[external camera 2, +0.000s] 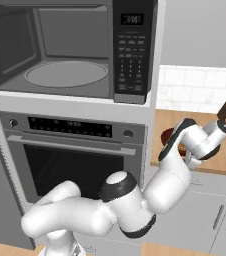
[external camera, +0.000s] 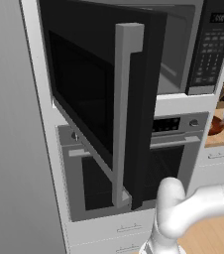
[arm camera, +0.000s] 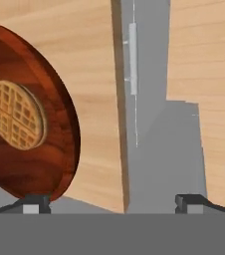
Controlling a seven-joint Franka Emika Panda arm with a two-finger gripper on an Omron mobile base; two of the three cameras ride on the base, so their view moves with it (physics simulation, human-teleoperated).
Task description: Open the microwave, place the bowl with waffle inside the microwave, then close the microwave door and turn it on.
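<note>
End effector [arm camera: 112, 201] spread wide, holding nothing, poised over wooden worktop [arm camera: 97, 99] edge. Bowl with waffle [arm camera: 27, 117] on worktop, just beside one fingertip. Further left, microwave [external camera 2: 70, 50] with microwave door [external camera: 104, 94] swung open, above oven [external camera 2: 75, 150].

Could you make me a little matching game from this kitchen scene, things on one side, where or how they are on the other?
Things:
1. microwave door
2. bowl with waffle
3. oven
4. gripper

States or places:
A. shut, below the microwave
B. swung wide open
C. open, over the counter's edge beside the bowl
D. on the wooden counter

Pairs: 1-B, 2-D, 3-A, 4-C
</note>
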